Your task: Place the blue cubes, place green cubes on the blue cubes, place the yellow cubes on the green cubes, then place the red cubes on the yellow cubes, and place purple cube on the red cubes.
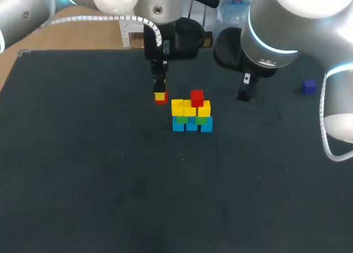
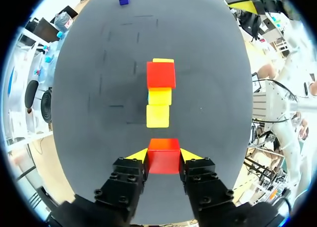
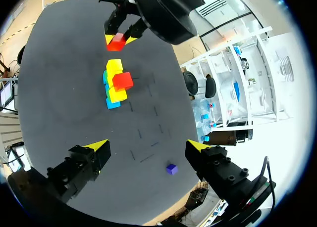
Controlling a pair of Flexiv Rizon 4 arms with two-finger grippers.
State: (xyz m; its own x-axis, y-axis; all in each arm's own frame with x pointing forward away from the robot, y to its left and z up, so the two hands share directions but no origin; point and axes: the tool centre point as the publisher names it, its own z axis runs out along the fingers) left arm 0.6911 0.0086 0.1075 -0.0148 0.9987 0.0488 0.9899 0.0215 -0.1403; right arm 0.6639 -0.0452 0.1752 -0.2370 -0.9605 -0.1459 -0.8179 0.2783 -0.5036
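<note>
A stack (image 1: 191,114) stands mid-table: three blue cubes at the bottom, green cubes over them, three yellow cubes above, and one red cube (image 1: 197,97) on top toward the right. My left gripper (image 1: 160,97) hangs just left of the stack, shut on a second red cube (image 2: 163,156), with the stack (image 2: 159,96) straight ahead of its fingers. My right gripper (image 3: 148,149) hovers right of the stack (image 3: 115,83), open and empty. The purple cube (image 1: 308,87) lies alone at the far right, seen also in the right wrist view as a purple cube (image 3: 172,169) between the open fingers.
The dark table (image 1: 83,170) has wide bare room in front and to the left. My right arm's cable (image 1: 326,137) hangs at the right edge.
</note>
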